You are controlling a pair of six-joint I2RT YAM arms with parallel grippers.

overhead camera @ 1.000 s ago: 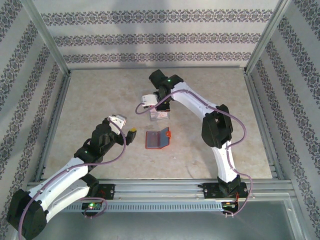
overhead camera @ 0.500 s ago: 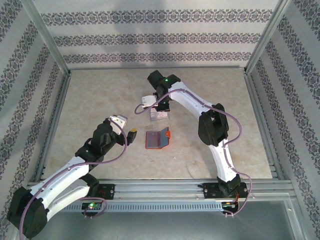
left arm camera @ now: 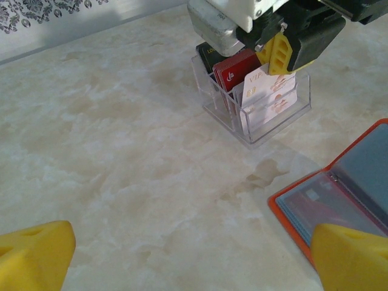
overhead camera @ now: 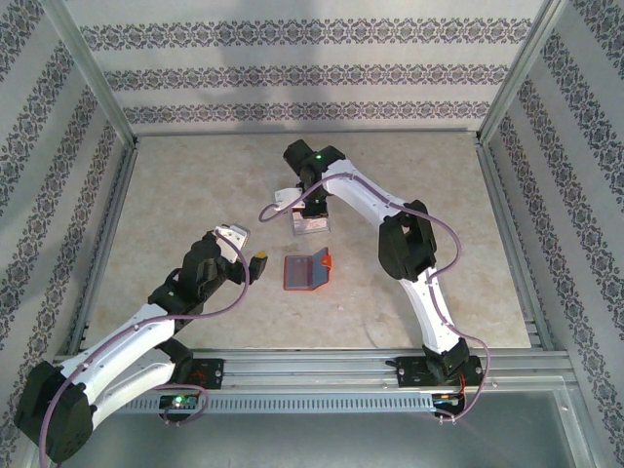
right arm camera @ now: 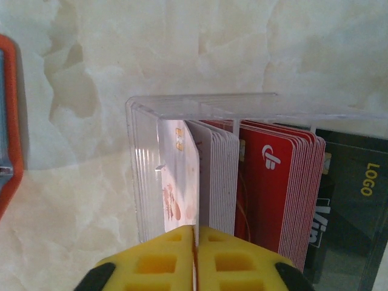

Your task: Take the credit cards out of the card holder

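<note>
The orange card holder (overhead camera: pixel 306 271) lies open on the table, grey-blue inside up, with cards still in its sleeves (left arm camera: pixel 339 197); its orange edge (right arm camera: pixel 12 121) shows at the left of the right wrist view. My right gripper (right arm camera: pixel 196 242) hangs over the clear tray (overhead camera: pixel 311 226), shut on the top edge of a white credit card (right arm camera: pixel 179 176) that stands in the tray's front slot. From the left wrist view, a yellow finger (left arm camera: pixel 276 53) of that gripper sits on this card (left arm camera: pixel 262 82). My left gripper (left arm camera: pixel 191 267) hovers open above bare table, left of the holder (overhead camera: pixel 249 252).
The clear tray (right arm camera: pixel 142 182) holds upright stacks of white (right arm camera: pixel 221 176), red (right arm camera: pixel 273 182) and black (right arm camera: pixel 354 200) cards. Metal rails and patterned walls enclose the marble tabletop (overhead camera: pixel 195 185).
The right arm has shifted a little to the left over the tray, and its jaws have eased very slightly. The left arm and the card holder have stayed put.
</note>
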